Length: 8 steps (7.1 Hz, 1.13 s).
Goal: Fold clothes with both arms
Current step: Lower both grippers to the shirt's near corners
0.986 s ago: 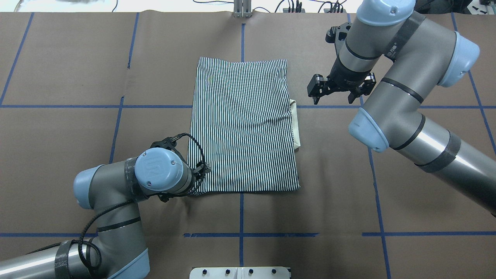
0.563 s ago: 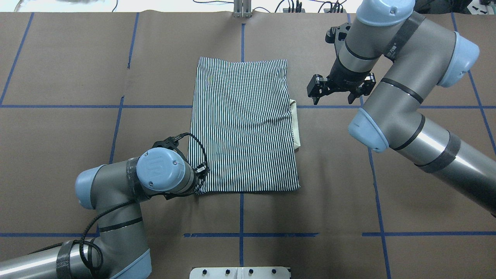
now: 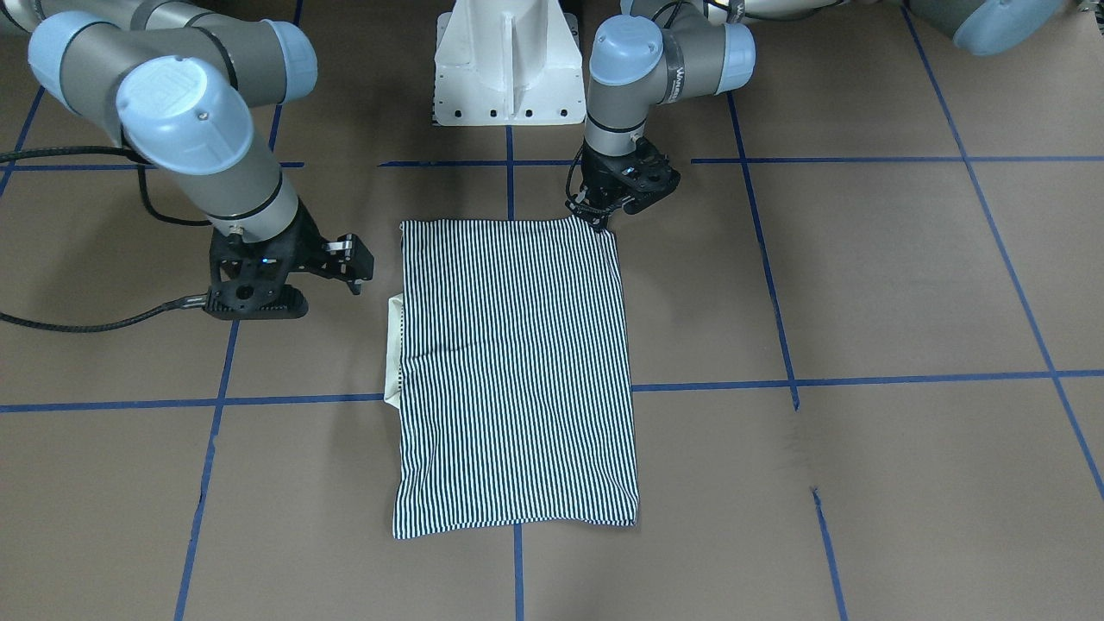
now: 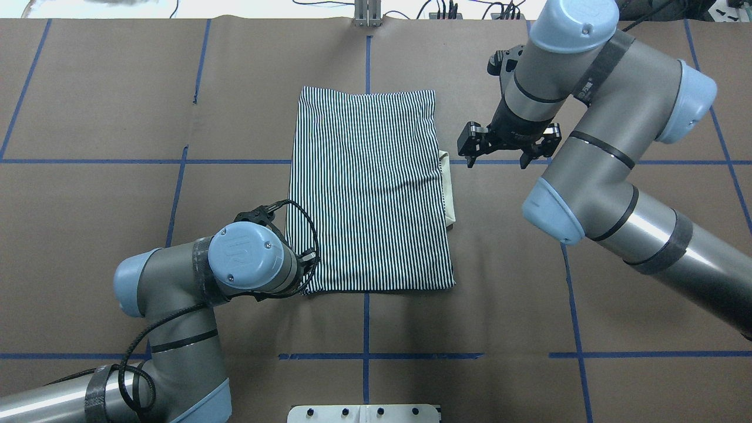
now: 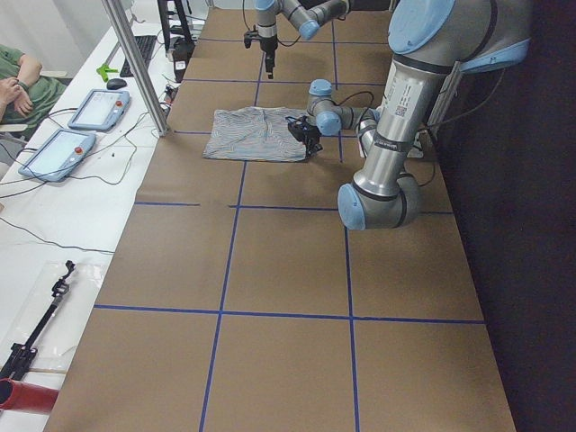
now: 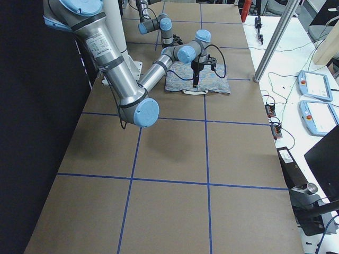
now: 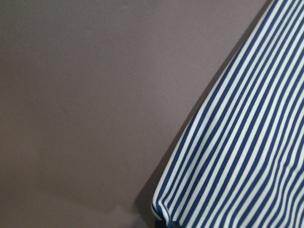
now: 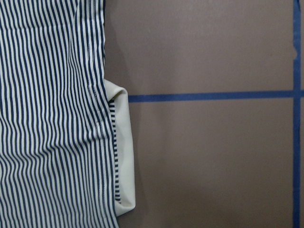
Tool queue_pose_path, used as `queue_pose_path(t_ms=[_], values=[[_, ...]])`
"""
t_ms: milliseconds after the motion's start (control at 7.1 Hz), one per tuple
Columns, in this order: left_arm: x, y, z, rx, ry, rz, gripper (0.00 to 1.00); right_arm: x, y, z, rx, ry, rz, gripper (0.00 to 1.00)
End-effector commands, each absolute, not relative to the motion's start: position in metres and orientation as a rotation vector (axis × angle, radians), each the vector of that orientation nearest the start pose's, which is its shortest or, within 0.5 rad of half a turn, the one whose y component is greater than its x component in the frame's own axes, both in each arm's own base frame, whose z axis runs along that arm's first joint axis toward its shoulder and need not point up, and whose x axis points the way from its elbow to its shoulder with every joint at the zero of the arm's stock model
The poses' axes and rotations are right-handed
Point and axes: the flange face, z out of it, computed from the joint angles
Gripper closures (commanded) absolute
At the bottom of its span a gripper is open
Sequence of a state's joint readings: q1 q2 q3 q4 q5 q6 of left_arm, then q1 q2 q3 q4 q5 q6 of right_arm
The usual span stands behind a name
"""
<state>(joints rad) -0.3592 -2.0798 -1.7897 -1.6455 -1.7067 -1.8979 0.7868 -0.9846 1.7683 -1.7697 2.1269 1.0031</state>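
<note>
Overhead exterior shows us the polo shirt [image 4: 367, 188] folded into a neat rectangle mid-tabletop [image 4: 117, 117], with the white collar [image 4: 449, 194] poking out its right edge. We see the left gripper [image 3: 599, 222] with jaws pinched on the near-left corner. The right gripper [image 4: 496, 160] hovers just right of the shirt, jaws apart.

We show the striped polo shirt [image 4: 367, 188], folded into a flat rectangle, its white collar [image 4: 447, 194] protruding rightward; the left gripper [image 3: 600, 221] pinches its robot-side left corner, the right gripper [image 4: 496, 163] hangs spread beside the collar.
</note>
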Motion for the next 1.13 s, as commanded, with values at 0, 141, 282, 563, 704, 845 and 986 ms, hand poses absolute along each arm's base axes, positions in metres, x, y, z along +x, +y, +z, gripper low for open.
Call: queue_pose_path(t_ms=[0,141,282,563,704,845,986], values=[[0.551,-0.338,0.27,-0.074,0.816,-0.501,1.0,-0.449,-0.449,0.236,-0.178,-0.775,0.262,0.0],[0.55,-0.339,0.27,-0.059,0.816,-0.469,1.0,-0.483,-0.408,0.228,-0.182,-0.749,0.365,0.0],[0.546,-0.34,0.266,-0.053,0.825,-0.464,1.0,-0.515,-0.372,0.226,-0.197,-0.753,0.463,0.0],[0.542,-0.341,0.261,-0.05,0.836,-0.467,1.0,-0.556,-0.338,0.244,-0.2,-0.748,0.615,0.0],[0.542,-0.341,0.261,-0.05,0.836,-0.467,1.0,-0.561,-0.338,0.251,-0.219,-0.727,0.665,0.0],[0.541,-0.341,0.261,-0.049,0.838,-0.467,1.0,-0.568,-0.341,0.257,-0.23,-0.708,0.701,0.0],[0.541,-0.341,0.26,-0.049,0.839,-0.466,1.0,-0.574,-0.347,0.266,-0.241,-0.682,0.75,0.0]])
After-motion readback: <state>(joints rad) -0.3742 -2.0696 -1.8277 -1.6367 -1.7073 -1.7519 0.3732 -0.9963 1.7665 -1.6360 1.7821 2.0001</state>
